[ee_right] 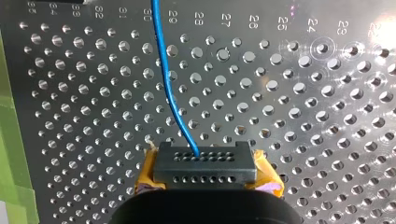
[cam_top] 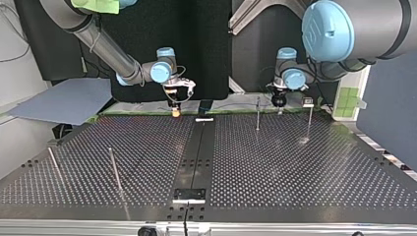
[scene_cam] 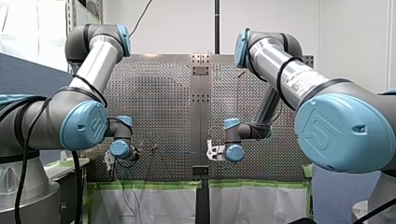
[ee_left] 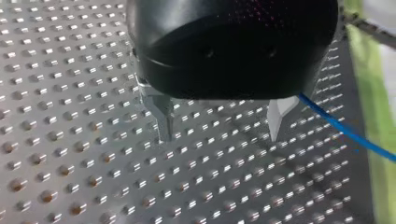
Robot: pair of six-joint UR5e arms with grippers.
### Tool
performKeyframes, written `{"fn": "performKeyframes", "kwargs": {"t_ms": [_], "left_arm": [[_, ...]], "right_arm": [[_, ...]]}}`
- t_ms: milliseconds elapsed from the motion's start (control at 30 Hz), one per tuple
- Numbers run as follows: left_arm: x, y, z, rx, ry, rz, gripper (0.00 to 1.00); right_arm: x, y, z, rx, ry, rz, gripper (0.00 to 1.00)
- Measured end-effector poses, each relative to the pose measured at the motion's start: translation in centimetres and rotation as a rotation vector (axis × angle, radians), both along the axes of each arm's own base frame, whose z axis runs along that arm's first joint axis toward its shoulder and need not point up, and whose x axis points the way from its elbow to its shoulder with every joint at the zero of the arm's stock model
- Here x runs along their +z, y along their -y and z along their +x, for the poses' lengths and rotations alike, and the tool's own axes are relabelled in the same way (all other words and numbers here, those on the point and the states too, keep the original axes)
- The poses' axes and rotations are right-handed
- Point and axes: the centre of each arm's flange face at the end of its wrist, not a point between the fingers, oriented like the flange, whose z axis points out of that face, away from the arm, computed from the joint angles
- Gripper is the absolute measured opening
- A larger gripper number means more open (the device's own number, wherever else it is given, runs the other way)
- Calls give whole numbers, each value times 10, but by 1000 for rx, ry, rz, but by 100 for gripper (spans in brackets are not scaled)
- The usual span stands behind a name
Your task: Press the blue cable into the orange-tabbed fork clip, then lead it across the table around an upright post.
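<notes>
Inspection of the right wrist view: my right pincer (ee_right: pixel 204 164) is pressed together on the blue cable (ee_right: pixel 170 93), with yellow pads (ee_right: pixel 145 176) showing on either side of a black perforated block. The cable leaves the middle of that grip and runs ahead of the pincer in a gentle curve over the perforated counter (ee_right: pixel 303 93). It is out of view before we can see its far end. A strip of green tape (ee_right: pixel 14 140) lines the counter's edge beside the pincer.

Left wrist view: my left pincer (ee_left: pixel 222 130) is spread, and its two metal fingers (ee_left: pixel 164 119) stand well apart, close above the counter, with only bare plate between them. The cable passes just outside one finger and slants away toward the green tape. We cannot tell whether it touches that finger.

Top view: both pincers work at the counter's far edge, my right at the view's left of the centre seam and my left at its right. A thin upright post (cam_top: pixel 257 114) stands near my left pincer. A second post (cam_top: pixel 310 122) stands further to the view's right. Two more posts (cam_top: pixel 115 169) stand in the near half at the view's left, well apart from both pincers.

Front view: a faint blue line spans the gap between the two pincers
</notes>
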Motion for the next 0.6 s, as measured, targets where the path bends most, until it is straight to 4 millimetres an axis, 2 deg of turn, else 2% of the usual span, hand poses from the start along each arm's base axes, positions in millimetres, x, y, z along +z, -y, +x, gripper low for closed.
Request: {"fn": "performKeyframes", "kwargs": {"t_ms": [233, 600], "left_arm": [[-10, 6, -30, -71, -100, 27, 100], [10, 17, -67, -95, -147, -33, 100]], "right_arm": [[-1, -1, 0, 1, -3, 6, 0], [0, -1, 0, 1, -4, 7, 0]]}}
